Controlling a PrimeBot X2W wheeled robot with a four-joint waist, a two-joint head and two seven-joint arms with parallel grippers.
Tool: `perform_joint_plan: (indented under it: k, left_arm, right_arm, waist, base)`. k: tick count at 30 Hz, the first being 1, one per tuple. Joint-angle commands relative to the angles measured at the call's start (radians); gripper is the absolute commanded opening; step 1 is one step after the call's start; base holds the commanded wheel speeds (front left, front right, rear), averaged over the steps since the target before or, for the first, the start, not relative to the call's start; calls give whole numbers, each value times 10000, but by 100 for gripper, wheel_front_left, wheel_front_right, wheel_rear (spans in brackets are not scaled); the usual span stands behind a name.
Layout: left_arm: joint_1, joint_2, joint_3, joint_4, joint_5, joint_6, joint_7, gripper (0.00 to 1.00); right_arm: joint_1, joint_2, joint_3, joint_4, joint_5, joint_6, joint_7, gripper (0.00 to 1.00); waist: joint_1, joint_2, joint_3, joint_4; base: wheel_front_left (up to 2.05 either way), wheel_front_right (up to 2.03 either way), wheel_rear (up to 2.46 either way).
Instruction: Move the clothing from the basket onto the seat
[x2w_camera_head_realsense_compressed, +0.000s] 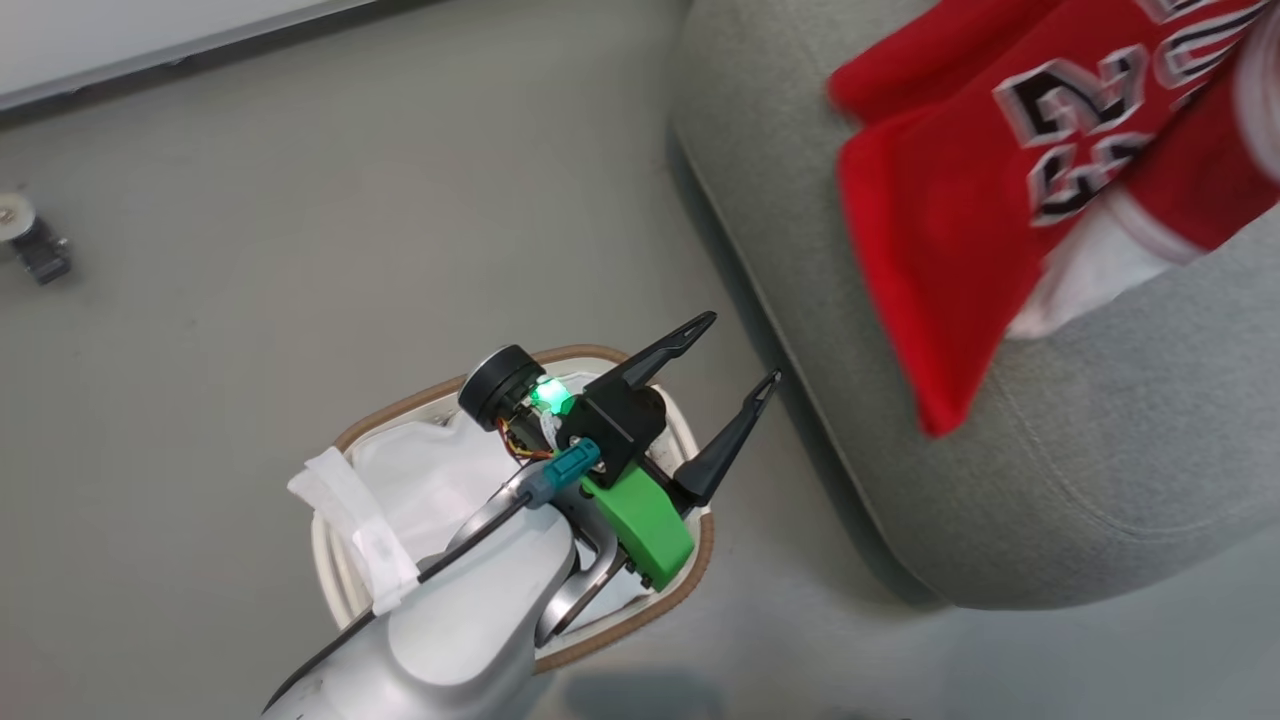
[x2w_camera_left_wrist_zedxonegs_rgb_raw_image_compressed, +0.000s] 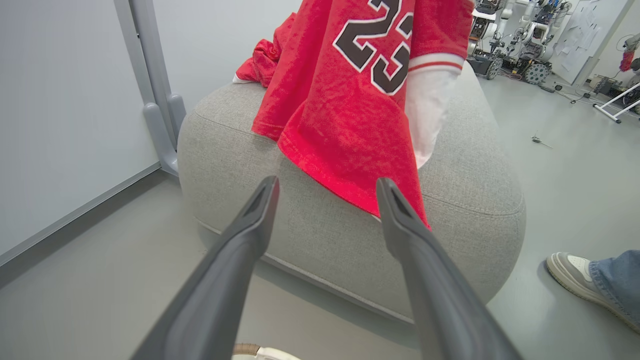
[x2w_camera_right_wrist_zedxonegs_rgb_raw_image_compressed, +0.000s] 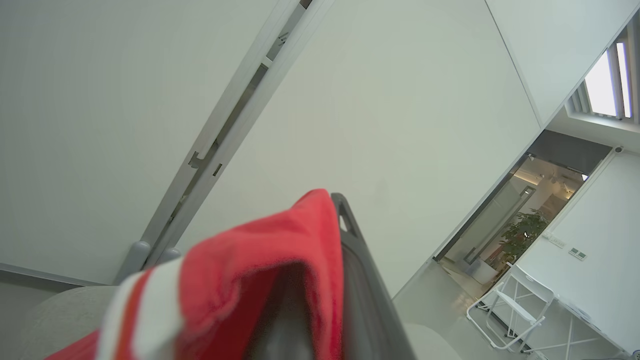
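Left of the left gripper (x2w_camera_left_wrist_zedxonegs_rgb_raw_image_compressed: 325, 187) we see a white wall (x2w_camera_left_wrist_zedxonegs_rgb_raw_image_compressed: 65, 125) — below and right of it, smooth grey floor (x2w_camera_left_wrist_zedxonegs_rgb_raw_image_compressed: 575, 175).

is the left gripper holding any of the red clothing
No, the left gripper has its fingers spread wide with nothing between them, and the red clothing lies on the seat beyond.

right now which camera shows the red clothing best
The left wrist view: the clothing lies draped over the seat, number 23 sharp. The head view shows it blurred at upper right. The right wrist view shows a red fold pinched in the right gripper.
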Motion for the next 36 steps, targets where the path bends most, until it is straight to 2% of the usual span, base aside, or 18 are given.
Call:
perform_joint_plan:
  k: [1, 6, 11, 20, 28, 29, 30, 31, 32, 36]
  left_arm:
    - [-177, -31, -7, -60, 94, -24, 4, 100]
    - [-411, -62, -114, -225, 404, -24, 5, 100]
    - [-645, -124, -139, -360, 625, -24, 5, 100]
    - [-1496, 23, -541, -364, 1074, -25, 5, 100]
    - [-1523, 129, -461, -246, 1016, -25, 5, 100]
    - [-1493, 159, -437, -234, 993, -25, 5, 100]
    - [-1450, 177, -405, -225, 967, -25, 5, 100]
    - [-1425, 191, -386, -235, 946, -25, 5, 100]
    - [-1419, 224, -365, -249, 960, -25, 5, 100]
    - [-1438, 378, -217, -256, 974, -25, 5, 100]
  right_arm:
    - [-336, -372, -157, 80, -158, -18, 104, 0]
    - [-1559, -1630, -940, 401, -303, -16, 690, 0]
    - [-2162, -2072, -1499, 1152, -395, -16, 996, 0]
    - [-1590, -1490, -2657, 3193, -1211, -18, 801, 0]
    - [-1201, -797, -3345, 4529, -1948, -18, 291, 0]
    - [-1168, -697, -3372, 4636, -1960, -18, 239, 13]
    - [-1116, -611, -3387, 4726, -2006, -18, 171, 31]
    - [-1060, -549, -3329, 4763, -2074, -18, 124, 62]
    - [-985, -463, -3217, 4757, -2132, -18, 61, 100]
    - [-679, -15, -2984, 4543, -2107, -16, -41, 100]
  waist:
    - [0, -1, 326, 749]
    - [0, -1, 864, 1515]
    - [0, -1, 1519, 2020]
    - [0, -1, 2709, 2474]
    - [0, -1, 2973, 2192]
    - [0, -1, 2957, 2124]
    - [0, -1, 2932, 2050]
    - [0, -1, 2911, 1992]
    - [0, -1, 2879, 1927]
    - [0, -1, 2692, 1600]
  base:
    - [0, 0, 0]
    - [0, 0, 0]
    - [0, 0, 0]
    - [0, 0, 0]
    - [0, 0, 0]
    - [0, 0, 0]
    - [0, 0, 0]
    - [0, 0, 0]
    - [0, 0, 0]
    - [0, 0, 0]
